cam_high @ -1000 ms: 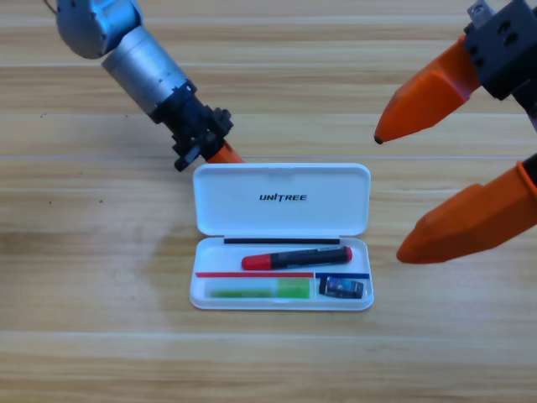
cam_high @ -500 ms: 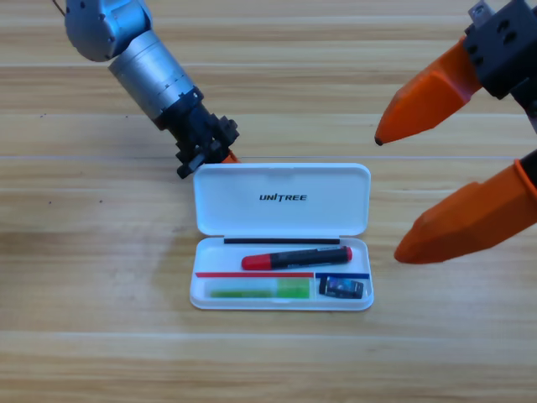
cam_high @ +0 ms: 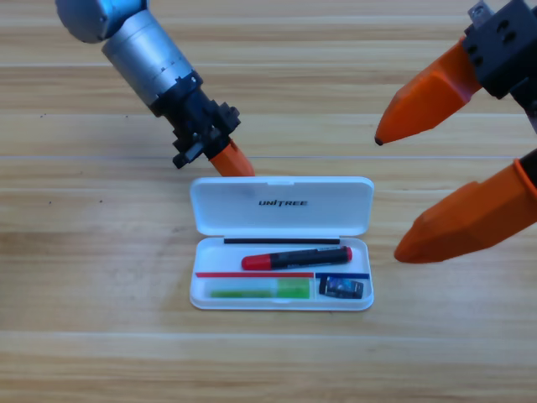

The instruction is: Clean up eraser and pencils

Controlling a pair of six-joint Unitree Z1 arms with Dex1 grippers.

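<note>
High view: we are looking down on a wooden desk [cam_high: 75, 252] with a white case [cam_high: 281, 295] lying open near its middle, the lid [cam_high: 281, 205] hinged up toward the top of the picture and tilting partway. Everything is already sitting inside the tray: the red-capped pen [cam_high: 295, 257] is lying in the upper compartment with its long axis running left to right, the light green pencil [cam_high: 258, 291] is lying parallel below it in the lower left compartment, and the eraser [cam_high: 342, 287] is resting in the small lower right compartment. Nothing of the task is lying loose on the desk. The left hand [cam_high: 231, 158] is coming in from the upper left corner and pointing down just behind the lid's far edge, left of its middle; only one orange tip is showing, touching or nearly touching the lid, so we cannot tell how far it is open or whether it is gripping anything. The right hand [cam_high: 419, 189] is waiting at the right edge, spread wide and holding nothing. We are judging the packing done and the closing of the lid as the step in hand. The relation that matters: the lid lies directly in front of the left hand, toward the bottom of the picture, its long axis crosswise to the push, and the left arm is the nearer one. Pushing off-centre may skew or slide the light case.
</note>
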